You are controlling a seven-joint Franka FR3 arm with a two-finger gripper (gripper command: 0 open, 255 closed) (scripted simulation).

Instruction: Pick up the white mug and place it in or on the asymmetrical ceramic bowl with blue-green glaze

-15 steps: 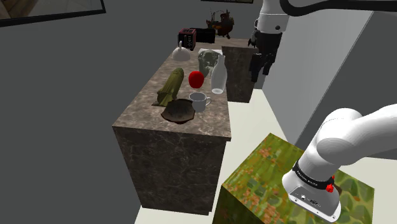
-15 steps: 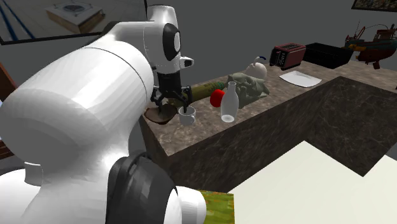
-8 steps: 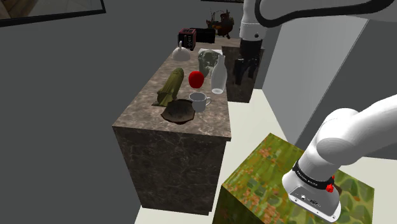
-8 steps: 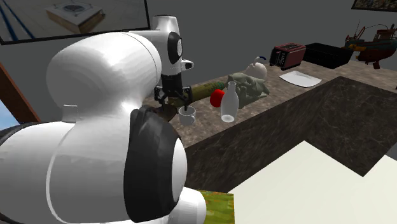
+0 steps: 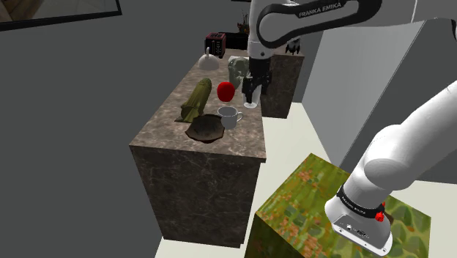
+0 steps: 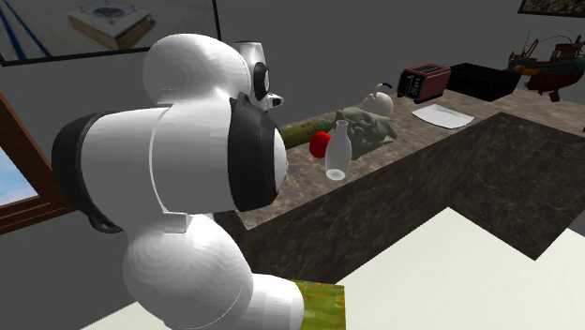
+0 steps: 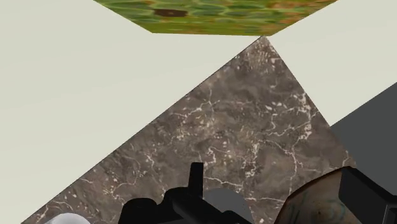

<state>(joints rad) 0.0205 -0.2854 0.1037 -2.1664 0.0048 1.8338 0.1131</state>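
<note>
Nothing is done yet: the white mug [image 5: 230, 116] is seen standing unheld beside the bowl [image 5: 206, 130], and the opening of the hand [image 5: 250, 97] cannot be told.

White arm [image 5: 399, 154] arches from lower right to upper centre of shoulder view; black gripper [image 5: 251, 93] points straight down.

A dark marbled bench [image 7: 242, 127] narrows to a corner over pale floor [image 7: 76, 95], with a green mottled box [image 7: 210, 13] beyond. On it sit a grey mug [image 7: 221, 198], partly hidden, and a brown bowl [image 7: 308, 203] nearby.
</note>
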